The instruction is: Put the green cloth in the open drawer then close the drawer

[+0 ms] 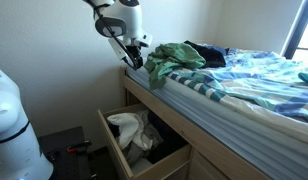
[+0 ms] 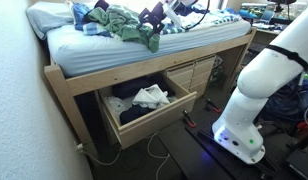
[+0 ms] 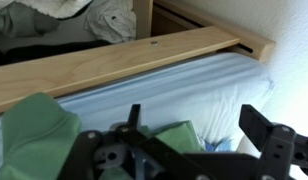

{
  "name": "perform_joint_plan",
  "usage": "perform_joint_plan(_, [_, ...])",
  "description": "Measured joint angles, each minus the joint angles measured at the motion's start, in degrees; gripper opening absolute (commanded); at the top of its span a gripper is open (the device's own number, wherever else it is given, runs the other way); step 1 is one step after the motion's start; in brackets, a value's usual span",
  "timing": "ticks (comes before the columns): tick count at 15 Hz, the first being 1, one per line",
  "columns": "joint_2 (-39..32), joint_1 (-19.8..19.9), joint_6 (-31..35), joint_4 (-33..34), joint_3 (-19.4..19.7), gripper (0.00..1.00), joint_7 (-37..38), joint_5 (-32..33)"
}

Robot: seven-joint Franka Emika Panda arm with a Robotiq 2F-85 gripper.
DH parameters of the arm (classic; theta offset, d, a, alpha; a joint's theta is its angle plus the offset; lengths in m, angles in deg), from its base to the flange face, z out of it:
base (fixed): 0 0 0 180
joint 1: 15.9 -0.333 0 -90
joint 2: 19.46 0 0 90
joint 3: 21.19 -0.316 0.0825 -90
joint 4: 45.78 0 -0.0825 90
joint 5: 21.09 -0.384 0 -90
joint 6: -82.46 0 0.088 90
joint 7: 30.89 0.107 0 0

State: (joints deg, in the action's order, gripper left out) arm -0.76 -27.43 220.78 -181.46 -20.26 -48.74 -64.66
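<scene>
Hovering the pincer [image 1: 135, 55] at the corner of the bed [image 1: 244, 100], jaws wide and empty, I judge the green cloth [image 1: 176, 58] just beside it, inboard on the mattress, with its long axis along the edge and the open drawer [image 2: 159, 118] below.

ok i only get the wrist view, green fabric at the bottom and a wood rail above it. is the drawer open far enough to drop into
observer: yes, the drawer is pulled well out from under the bed, below the corner you are over.
operator: anything in it
observer: white cloths lie in the middle, on top of something dark.
operator: and how does the cloth sit on the bed
observer: the green cloth is bunched on the mattress corner, with one fold hanging over the side. The open gripper is close beside that fold. I can't tell if they touch.
</scene>
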Motion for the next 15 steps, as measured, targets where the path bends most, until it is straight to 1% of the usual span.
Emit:
perform_joint_plan(4, [-3.97,-0.47,14.15,1.30,-3.52,1.00,-1.86,0.73])
perform_joint_plan(8, [-10.34,-0.94,26.32,4.51,-6.16,1.00,-1.97,6.08])
perform_joint_plan(12, [-17.10,-0.81,33.92,8.82,-6.73,1.00,0.17,14.33])
perform_joint_plan(15, [-21.33,-0.56,36.71,12.44,-6.29,1.00,3.57,20.64])
